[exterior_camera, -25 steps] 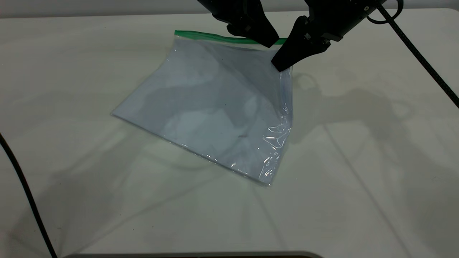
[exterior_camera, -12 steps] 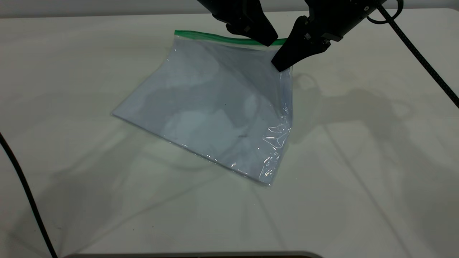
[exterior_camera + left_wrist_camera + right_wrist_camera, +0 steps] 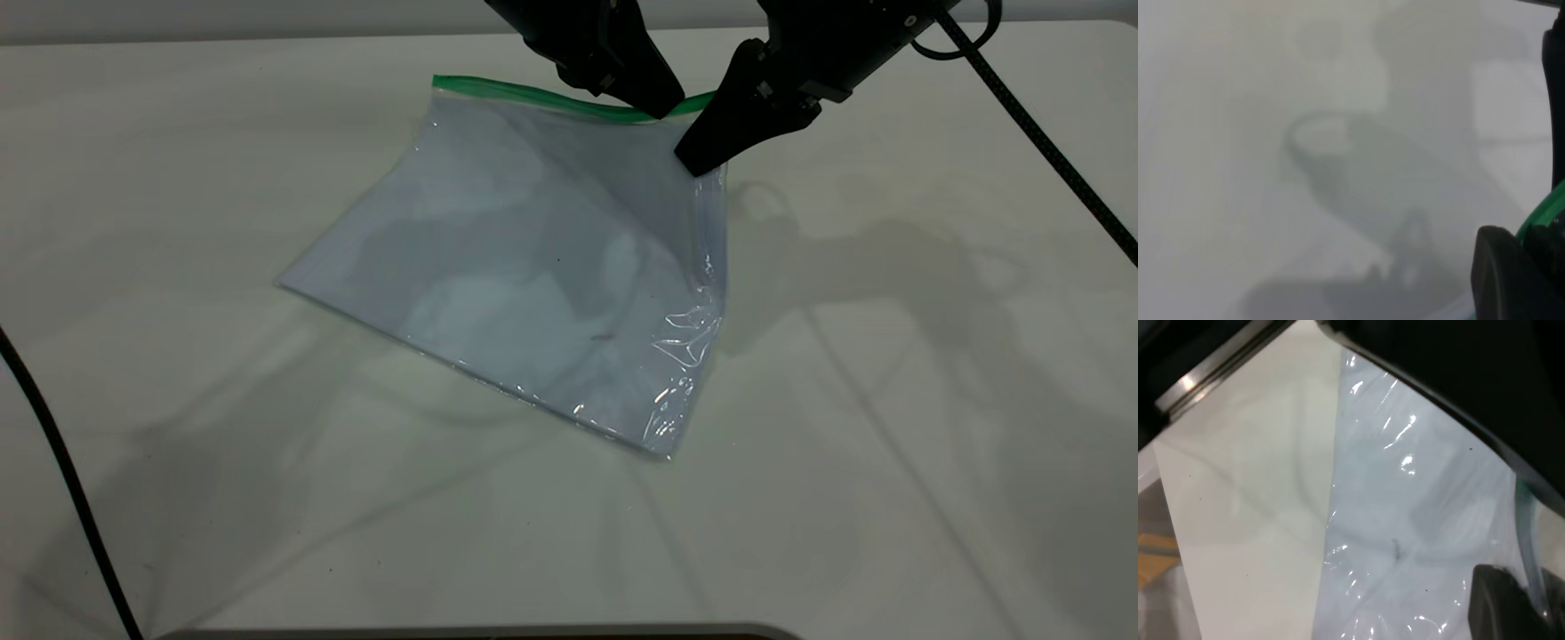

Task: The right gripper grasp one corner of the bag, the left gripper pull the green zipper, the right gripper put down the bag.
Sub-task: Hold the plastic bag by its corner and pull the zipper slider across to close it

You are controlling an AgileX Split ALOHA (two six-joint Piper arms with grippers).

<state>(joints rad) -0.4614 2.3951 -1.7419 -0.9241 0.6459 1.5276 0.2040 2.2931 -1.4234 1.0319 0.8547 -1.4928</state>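
The bag (image 3: 533, 267) is a clear bluish pouch, its near edge on the table and its far right corner held up. My right gripper (image 3: 698, 164) is shut on that corner; in the right wrist view the bag (image 3: 1418, 520) runs in between its fingers (image 3: 1501, 603). The green zipper (image 3: 524, 92) runs along the bag's far edge. My left gripper (image 3: 660, 108) is shut on the zipper close to its right end, just left of the right gripper. In the left wrist view the green zipper (image 3: 1543, 215) passes between the dark fingers (image 3: 1501, 273).
The white table (image 3: 889, 400) carries only the bag. A black cable (image 3: 53, 462) crosses the front left and another (image 3: 1040, 142) runs from the right arm down the far right. A metal edge (image 3: 1211, 367) shows in the right wrist view.
The left gripper has closed on the green zipper, and the strip now bows a little there. The right gripper and the bag's corner stay put.
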